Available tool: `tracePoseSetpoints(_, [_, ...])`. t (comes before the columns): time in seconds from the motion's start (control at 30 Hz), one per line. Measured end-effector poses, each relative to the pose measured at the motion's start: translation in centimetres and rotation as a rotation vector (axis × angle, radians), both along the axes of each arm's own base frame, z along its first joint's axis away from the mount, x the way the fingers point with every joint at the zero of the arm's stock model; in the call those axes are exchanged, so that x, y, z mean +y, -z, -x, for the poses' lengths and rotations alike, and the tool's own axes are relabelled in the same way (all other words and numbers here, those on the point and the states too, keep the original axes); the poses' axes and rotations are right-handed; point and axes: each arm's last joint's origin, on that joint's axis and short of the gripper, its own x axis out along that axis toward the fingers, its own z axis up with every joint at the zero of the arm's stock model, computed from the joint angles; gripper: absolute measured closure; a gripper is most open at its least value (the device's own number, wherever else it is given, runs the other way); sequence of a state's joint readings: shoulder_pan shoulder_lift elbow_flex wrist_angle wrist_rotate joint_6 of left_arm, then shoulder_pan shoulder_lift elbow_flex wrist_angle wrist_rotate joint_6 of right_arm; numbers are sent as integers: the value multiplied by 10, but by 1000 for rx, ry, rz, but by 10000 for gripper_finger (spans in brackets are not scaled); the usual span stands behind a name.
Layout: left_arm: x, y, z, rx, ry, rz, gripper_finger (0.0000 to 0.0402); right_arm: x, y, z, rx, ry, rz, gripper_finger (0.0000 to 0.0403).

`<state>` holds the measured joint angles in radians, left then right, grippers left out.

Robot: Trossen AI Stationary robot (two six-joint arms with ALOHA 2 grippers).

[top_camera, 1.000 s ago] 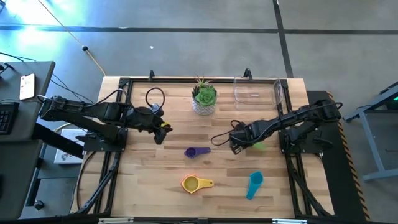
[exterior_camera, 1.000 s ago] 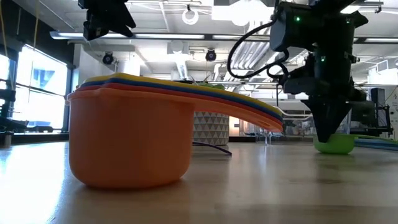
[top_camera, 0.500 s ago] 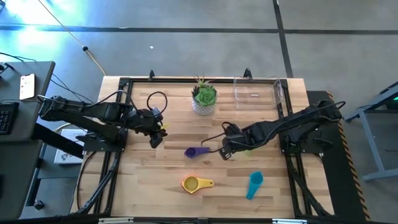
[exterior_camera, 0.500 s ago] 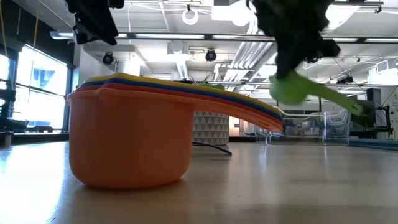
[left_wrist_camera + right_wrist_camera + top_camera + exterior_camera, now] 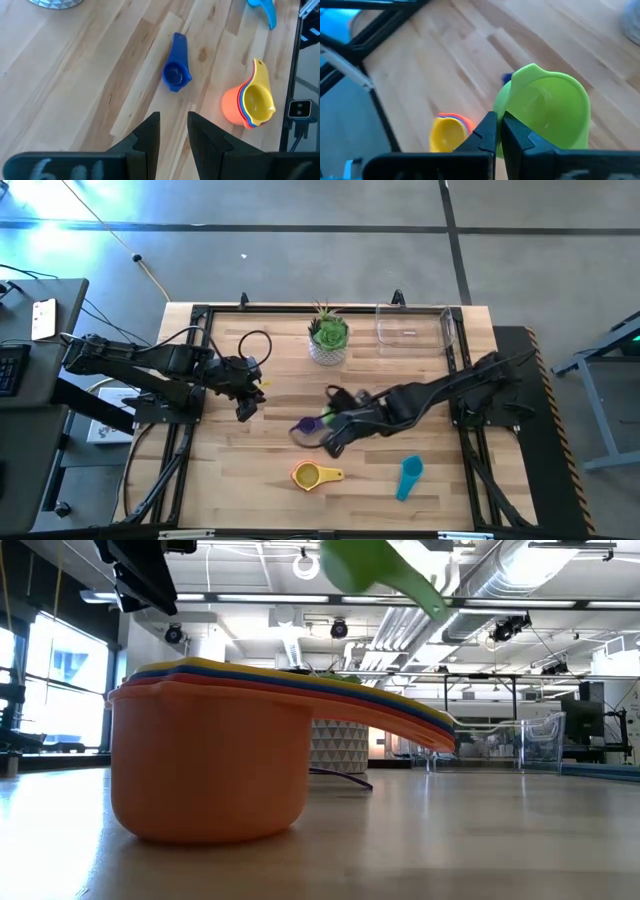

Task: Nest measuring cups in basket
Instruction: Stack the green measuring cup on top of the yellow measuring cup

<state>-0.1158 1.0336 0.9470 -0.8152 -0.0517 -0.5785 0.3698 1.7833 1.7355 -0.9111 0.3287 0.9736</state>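
Right gripper point(image 5: 335, 435): fingers pressed together on the handle of the green cup point(image 5: 545, 107), carried in the air over the middle of the table; in the low view the green cup point(image 5: 380, 570) hangs high above the board.

Below the load: the purple-blue cup point(image 5: 310, 424) lies on the table just left of this gripper, almost under it; from the right wrist only a sliver of it shows past the green bowl.

Nested stack point(image 5: 312, 475): orange cup outermost, yellow innermost, near and slightly left of the right gripper; its handles point right.

Key relation: the stack lies toward the near edge from the green cup, close by. The right arm is plainly the nearer one, so I judge a short move nearward and a descent would seat the green cup, if the sizes allow.

Left gripper point(image 5: 243, 408): fingers spread, holding nothing, hovering left of centre, farther from the stack.

Teal cup point(image 5: 409, 476): near-right, apart, handle pointing nearward.

Basket point(image 5: 414, 325): far-right corner, holding no cups, well apart from everything.

Plant pot point(image 5: 328, 340): far centre, clear of the path.
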Motion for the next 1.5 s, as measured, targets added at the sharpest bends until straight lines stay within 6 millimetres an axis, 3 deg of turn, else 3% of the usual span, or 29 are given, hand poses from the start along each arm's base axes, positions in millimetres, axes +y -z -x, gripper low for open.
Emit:
tracePoseSetpoints(0.27, [0,3,4,57,-1,-5,312,25,-6,-46,43,-124,12,402])
tracePoseSetpoints(0.57, [-2,10,16,187,10,-17,312,58,30,-82,163,-260,-58,403])
tracePoseSetpoints(0.83, [-6,10,17,198,45,-30,312,77,66,-88,240,-243,-158,403])
tracePoseSetpoints(1.5, [-7,10,17,195,48,-43,312,84,81,-96,231,-345,-137,403])
